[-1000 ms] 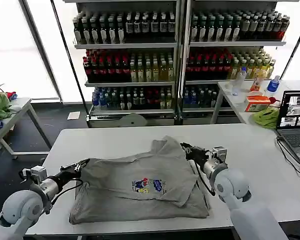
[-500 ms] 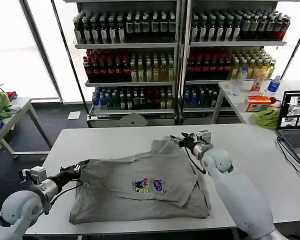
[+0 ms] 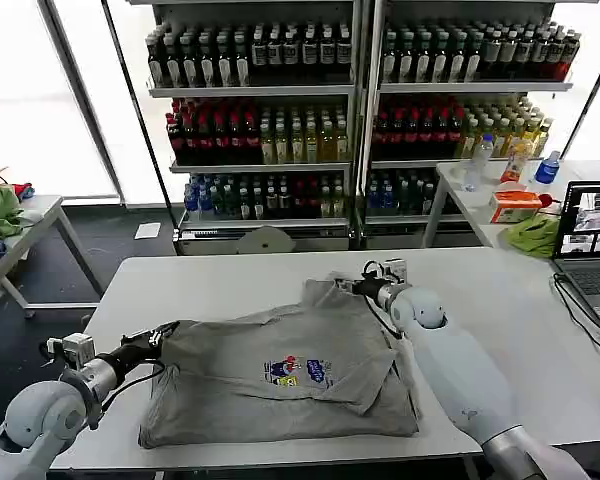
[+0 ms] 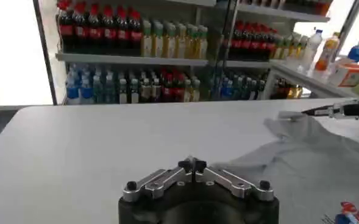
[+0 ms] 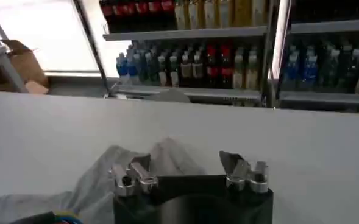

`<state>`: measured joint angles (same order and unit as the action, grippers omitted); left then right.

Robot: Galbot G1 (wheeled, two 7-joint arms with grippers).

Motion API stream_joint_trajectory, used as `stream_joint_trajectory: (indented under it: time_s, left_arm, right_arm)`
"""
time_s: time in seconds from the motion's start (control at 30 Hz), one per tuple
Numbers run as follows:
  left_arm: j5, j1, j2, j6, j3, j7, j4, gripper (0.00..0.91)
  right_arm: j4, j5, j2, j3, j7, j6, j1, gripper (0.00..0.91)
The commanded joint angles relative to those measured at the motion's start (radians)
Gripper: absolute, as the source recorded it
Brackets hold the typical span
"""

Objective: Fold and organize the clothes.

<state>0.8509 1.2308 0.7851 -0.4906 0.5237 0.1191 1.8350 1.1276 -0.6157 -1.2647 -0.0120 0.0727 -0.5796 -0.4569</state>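
Left fingers pinched on grey shirt

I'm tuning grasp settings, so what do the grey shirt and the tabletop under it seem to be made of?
The grey shirt looks like soft matte knit fabric, probably cotton jersey: it drapes in limp folds and creases without shine, with a printed chest motif. The table looks like a hard, smooth white laminate or painted board: flat, even, faintly glossy. Its core material can't be told.
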Motion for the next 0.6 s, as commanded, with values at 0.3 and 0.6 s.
stream_joint_trajectory:
  time_s: [0.3, 0.6]
  left_arm:
    - [0.0, 0.0, 0.0, -0.008, -0.002, 0.008, -0.004, 0.0]
    - [0.0, 0.003, -0.002, -0.009, 0.001, 0.01, -0.003, 0.0]
  right_arm:
    - [-0.043, -0.012, -0.04, 0.013, 0.019, 0.001, 0.011, 0.0]
    - [0.038, -0.053, -0.016, 0.006, 0.017, 0.001, -0.007, 0.0]
